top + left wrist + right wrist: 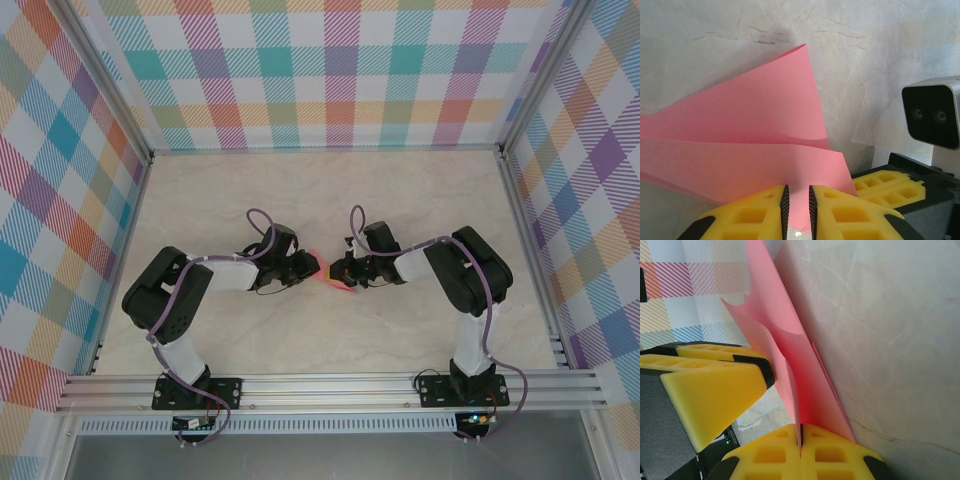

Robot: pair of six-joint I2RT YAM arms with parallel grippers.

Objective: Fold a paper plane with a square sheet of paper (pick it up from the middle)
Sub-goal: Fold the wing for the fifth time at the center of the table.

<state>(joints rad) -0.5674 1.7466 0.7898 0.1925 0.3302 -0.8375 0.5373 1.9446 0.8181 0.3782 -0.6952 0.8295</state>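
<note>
The square sheet of paper (328, 272) is salmon-pink and folded over, held up between the two arms at mid-table. In the left wrist view the paper (740, 130) fans out in curved layers, one flap reaching down between the fingers of my left gripper (796, 192). Its jaws stand a narrow gap apart around that flap. In the right wrist view my right gripper (800, 432) is shut on a lower edge of the paper (800, 365), which rises as a creased V. My left gripper (312, 268) and right gripper (340, 272) face each other, nearly touching.
The marble-patterned table (330, 190) is walled by plaid panels (330, 70) at the back and sides. An aluminium rail (330, 385) carries both arm bases at the near edge. The right arm's yellow fingers (885, 185) and wrist camera (932, 112) sit close to my left gripper.
</note>
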